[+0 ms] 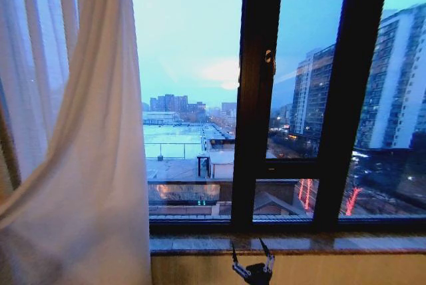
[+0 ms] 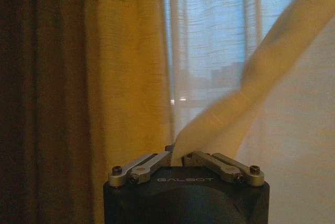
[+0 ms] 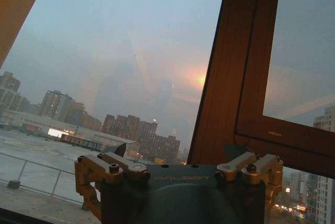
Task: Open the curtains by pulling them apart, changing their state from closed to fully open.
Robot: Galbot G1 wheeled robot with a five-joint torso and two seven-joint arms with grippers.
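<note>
A sheer white curtain (image 1: 80, 132) hangs bunched at the left of the window, with one fold drawn taut down toward the lower left. In the left wrist view my left gripper (image 2: 178, 156) is shut on that curtain (image 2: 251, 72), and the pinched fold runs tight and slanted away from the fingers. My right gripper (image 1: 251, 253) is low in front of the window sill (image 1: 333, 242), open, with nothing between its fingers. The right wrist view has the right gripper (image 3: 178, 153) facing the bare glass.
An opaque golden-brown drape (image 2: 120, 67) hangs beside the sheer fabric. Dark window frame posts (image 1: 256, 98) divide the glass, with city buildings outside. The stone sill runs across just above a pale wall.
</note>
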